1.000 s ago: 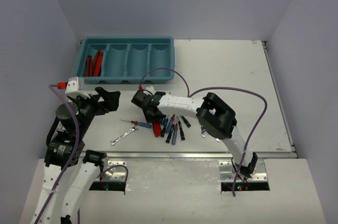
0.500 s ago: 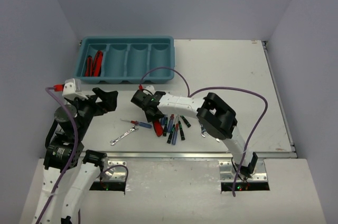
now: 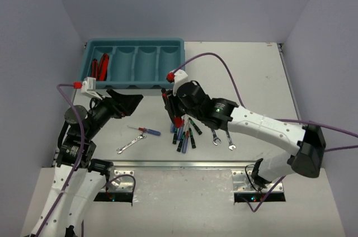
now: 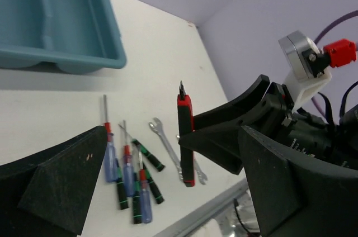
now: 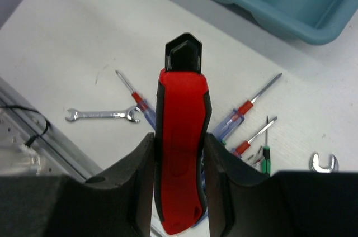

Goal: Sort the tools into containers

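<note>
My right gripper point(image 3: 173, 109) is shut on a red-and-black utility knife and holds it above the table, handle between both fingers point(image 5: 137, 186). Below it lie loose tools: a pile of red/blue and black/green screwdrivers point(image 3: 184, 133), one screwdriver point(image 3: 146, 131) apart to the left, and silver wrenches point(image 3: 130, 145) point(image 3: 216, 137). The teal tray of containers point(image 3: 134, 83) stands at the back left, with red utility knives in its leftmost compartment. My left gripper point(image 3: 127, 103) hangs open and empty left of the right one, in front of the tray.
The left wrist view shows the held utility knife hanging over the wrenches point(image 4: 165, 142) and screwdrivers point(image 4: 128, 170). A metal rail point(image 3: 184, 164) runs along the table's near edge. Grey walls close in the left, back and right.
My right gripper has closed on the utility knife and lifted it off the pile, while the right arm swung out to the right. My left gripper has moved slightly right.
</note>
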Controlling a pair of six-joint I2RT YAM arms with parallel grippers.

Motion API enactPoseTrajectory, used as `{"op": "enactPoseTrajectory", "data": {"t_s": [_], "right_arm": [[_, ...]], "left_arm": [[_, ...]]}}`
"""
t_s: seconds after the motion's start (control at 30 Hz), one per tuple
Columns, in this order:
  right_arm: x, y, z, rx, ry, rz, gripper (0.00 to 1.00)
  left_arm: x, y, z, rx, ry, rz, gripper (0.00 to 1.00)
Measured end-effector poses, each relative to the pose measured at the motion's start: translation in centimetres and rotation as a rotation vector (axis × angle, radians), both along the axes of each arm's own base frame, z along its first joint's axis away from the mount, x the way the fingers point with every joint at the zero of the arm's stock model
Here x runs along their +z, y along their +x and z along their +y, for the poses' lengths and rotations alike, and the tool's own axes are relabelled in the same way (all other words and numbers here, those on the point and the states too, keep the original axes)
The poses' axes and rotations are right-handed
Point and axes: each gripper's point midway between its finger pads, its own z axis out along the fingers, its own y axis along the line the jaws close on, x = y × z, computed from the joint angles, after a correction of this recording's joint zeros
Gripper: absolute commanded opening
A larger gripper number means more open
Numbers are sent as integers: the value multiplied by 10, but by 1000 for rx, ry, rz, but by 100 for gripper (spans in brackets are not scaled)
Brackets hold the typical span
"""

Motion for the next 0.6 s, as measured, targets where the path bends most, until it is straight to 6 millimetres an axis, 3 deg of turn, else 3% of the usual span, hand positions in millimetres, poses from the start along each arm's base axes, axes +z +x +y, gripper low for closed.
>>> {"op": "enactPoseTrajectory", "data": {"t_s": [0.13, 0.23, 0.4, 0.6], "right_arm": [[-7, -18, -21, 82, -5, -50, 0], [-9, -25, -23, 127, 0, -65, 0], [2, -31, -14, 191, 46, -88, 0], [6, -35, -7, 232, 63, -104, 0]], "left_arm": [[-1, 10, -21, -99, -108, 23, 100], [3, 14, -30, -142, -160, 21, 96], [0, 19, -46, -190, -196, 48, 89], [-14, 15, -85, -278, -186, 100, 86]]}}
